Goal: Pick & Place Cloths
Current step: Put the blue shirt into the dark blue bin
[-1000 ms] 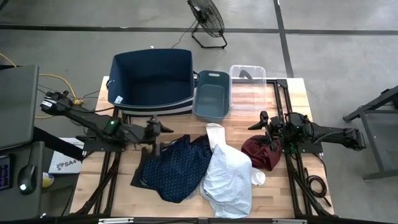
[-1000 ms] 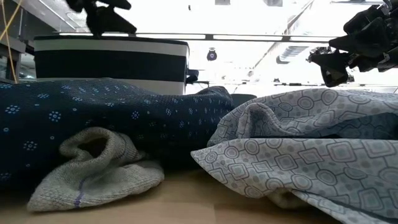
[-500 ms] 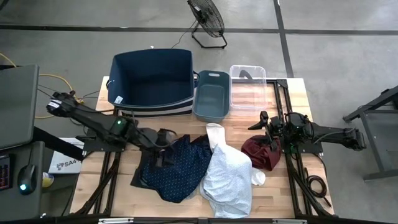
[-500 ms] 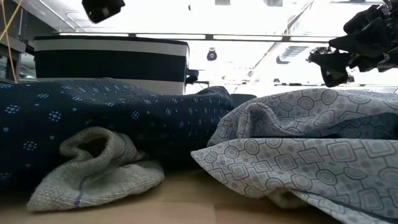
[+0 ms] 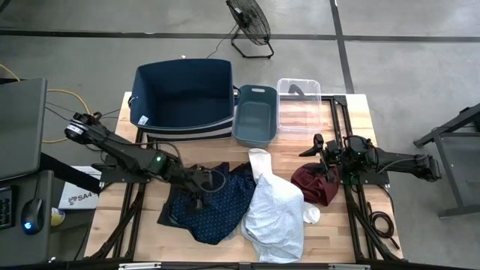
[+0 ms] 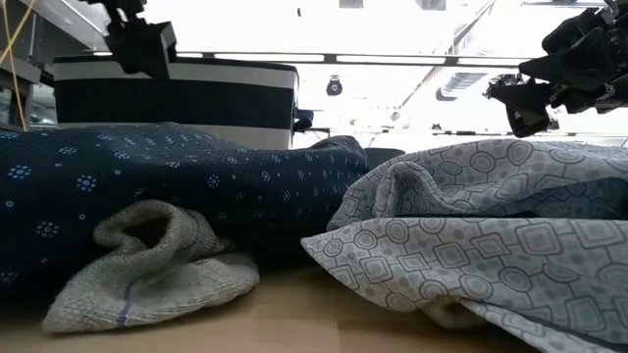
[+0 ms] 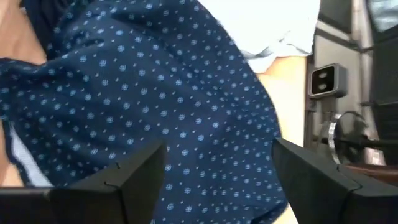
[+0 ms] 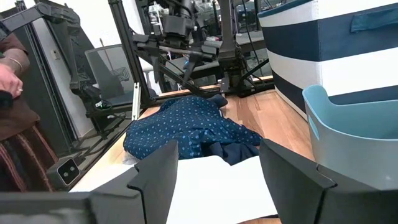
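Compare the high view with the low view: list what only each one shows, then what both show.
Only the high view: the maroon cloth under the right gripper, the grey bin, the clear bin, the fan.
Only the low view: a grey sock lying against the navy cloth.
Both: the navy cloth, the pale shirt, the big blue bin and the left gripper, open above the navy cloth.

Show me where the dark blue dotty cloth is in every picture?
High view: navy dotted cloth, lower middle, under the left gripper.
Low view: left half.
Left wrist view: fills most of it.
Right wrist view: centre.
Shared landmark: the pale patterned shirt lying beside it.
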Controlling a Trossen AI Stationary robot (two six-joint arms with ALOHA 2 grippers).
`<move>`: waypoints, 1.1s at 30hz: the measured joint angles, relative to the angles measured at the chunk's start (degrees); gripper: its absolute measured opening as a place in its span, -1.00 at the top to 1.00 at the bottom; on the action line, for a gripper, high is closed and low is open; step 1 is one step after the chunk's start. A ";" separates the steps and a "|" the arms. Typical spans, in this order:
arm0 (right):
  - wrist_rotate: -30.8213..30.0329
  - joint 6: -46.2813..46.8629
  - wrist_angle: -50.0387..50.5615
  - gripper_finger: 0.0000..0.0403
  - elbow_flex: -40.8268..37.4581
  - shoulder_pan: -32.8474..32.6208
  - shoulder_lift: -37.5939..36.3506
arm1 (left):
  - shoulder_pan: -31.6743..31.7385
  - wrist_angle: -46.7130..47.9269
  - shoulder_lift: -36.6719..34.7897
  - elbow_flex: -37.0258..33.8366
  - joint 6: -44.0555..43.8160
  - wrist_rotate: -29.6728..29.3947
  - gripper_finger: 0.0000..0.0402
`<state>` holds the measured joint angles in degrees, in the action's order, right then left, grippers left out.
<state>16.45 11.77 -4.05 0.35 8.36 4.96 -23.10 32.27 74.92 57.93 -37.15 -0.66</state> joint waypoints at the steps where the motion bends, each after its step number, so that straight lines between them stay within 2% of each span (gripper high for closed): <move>1: 0.00 0.00 0.02 -0.08 -0.01 0.00 0.01 | -0.70 0.18 0.04 0.00 -0.43 -1.27 -0.43; 4: 0.00 0.00 0.00 -0.08 -0.01 0.02 0.00 | -2.57 0.92 0.04 0.00 -1.06 -6.63 -0.52; 7: 0.00 0.00 0.00 -0.08 0.01 0.01 0.02 | -3.61 2.46 0.04 0.02 -4.40 -11.63 -0.71; 11: 0.00 0.00 0.00 -0.08 0.00 0.01 0.01 | -3.56 3.42 3.61 0.90 -8.64 -12.51 -0.95; 15: -0.02 0.00 -0.06 -0.08 0.01 0.02 0.02 | -3.49 5.03 8.63 4.45 -9.59 -12.18 -0.94; 27: -0.02 -0.02 -0.07 -0.08 0.01 0.02 1.15 | -0.95 15.44 23.93 18.88 -4.73 -12.13 -0.92; 33: -0.01 -0.02 -0.05 -0.08 0.01 0.02 2.19 | 0.65 16.80 29.20 19.77 -4.67 -9.88 -0.92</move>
<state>16.44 11.75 -4.11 0.36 8.38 7.15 -22.45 49.07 104.12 77.71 -41.82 -10.54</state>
